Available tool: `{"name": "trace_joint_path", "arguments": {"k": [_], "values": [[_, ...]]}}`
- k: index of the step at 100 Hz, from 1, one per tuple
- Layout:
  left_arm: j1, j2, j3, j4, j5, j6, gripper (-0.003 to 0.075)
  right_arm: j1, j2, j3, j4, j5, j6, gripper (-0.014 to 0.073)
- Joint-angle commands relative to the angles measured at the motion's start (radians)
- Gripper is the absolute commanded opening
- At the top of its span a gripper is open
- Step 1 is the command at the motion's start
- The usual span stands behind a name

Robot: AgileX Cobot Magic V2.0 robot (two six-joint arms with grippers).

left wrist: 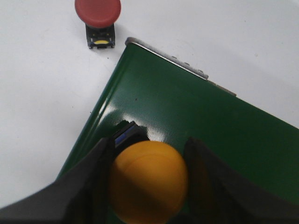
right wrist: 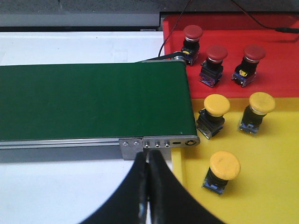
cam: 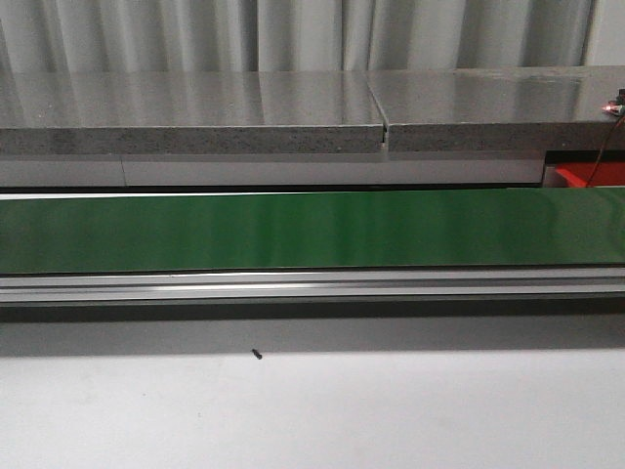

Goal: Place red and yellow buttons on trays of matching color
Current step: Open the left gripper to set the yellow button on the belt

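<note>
The left claw point(left wrist: 148, 186) grips a yellow button point(left wrist: 148, 182) above the green conveyor belt's point(left wrist: 210, 135) end; a red button point(left wrist: 98, 18) stands on the bench point(left wrist: 37, 93) just beyond (upright). The right claw point(right wrist: 148, 186), fingers pressed together and empty, hovers nearer the yellow tray point(right wrist: 271, 186) and red tray point(right wrist: 280, 60).

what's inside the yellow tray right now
Three yellow buttons stand on the yellow tray, each upright on its dark base. The tray runs out of the right wrist view, so anything beyond the edge can't be seen.
</note>
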Motion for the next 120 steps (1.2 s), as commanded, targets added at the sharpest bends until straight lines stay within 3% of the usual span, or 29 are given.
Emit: {"name": "trace_joint_path", "arguments": {"k": [1, 12, 22, 39, 46, 80, 120], "values": [[-0.006, -0.043, -0.010, -0.032, -0.048, 0.000, 0.0094, 0.002, 0.003, -0.023, -0.011, -0.067, -0.001, -0.0067], [-0.006, -0.043, -0.002, -0.035, -0.061, 0.005, 0.0104, 0.002, 0.003, -0.023, -0.011, -0.067, -0.001, -0.0067], [-0.006, -0.043, -0.002, -0.042, -0.063, 0.030, 0.0179, 0.002, 0.003, -0.023, -0.011, -0.067, -0.001, -0.0067], [-0.006, -0.043, -0.002, -0.078, -0.063, 0.047, 0.0479, 0.002, 0.003, -0.023, -0.011, -0.067, -0.001, -0.0067], [-0.006, -0.043, -0.002, -0.085, -0.062, 0.047, 0.0555, 0.002, 0.003, -0.023, -0.011, -0.067, -0.001, -0.0067], [-0.004, -0.112, -0.026, -0.080, -0.095, 0.047, 0.0566, 0.002, 0.003, -0.023, -0.011, -0.067, -0.001, -0.0067], [0.154, 0.012, -0.143, -0.111, -0.056, -0.079, 0.0566, 0.002, 0.003, -0.023, -0.011, -0.067, -0.001, -0.0067]]}}
